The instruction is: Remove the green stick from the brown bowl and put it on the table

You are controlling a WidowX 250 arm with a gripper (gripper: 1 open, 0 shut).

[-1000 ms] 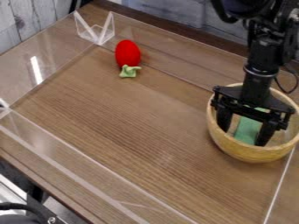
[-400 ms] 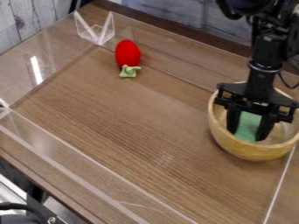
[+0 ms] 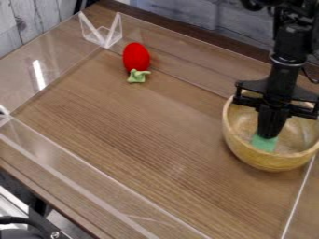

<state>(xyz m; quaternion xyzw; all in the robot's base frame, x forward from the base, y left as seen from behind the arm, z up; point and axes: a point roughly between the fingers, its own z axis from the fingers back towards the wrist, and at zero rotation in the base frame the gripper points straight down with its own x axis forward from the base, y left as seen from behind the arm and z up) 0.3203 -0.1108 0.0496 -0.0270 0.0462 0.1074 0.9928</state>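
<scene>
Gripper shut empty above green stick, low inside brown bowl at right of table. Stage: grasp not yet made; lifting clear and setting down on table yet undone.

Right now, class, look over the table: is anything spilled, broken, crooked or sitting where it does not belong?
Nothing is spilled or broken. The one misfit is the green stick, down inside the brown bowl rather than on the table; the gripper is shut empty above it. The toy strawberry lies apart.
</scene>
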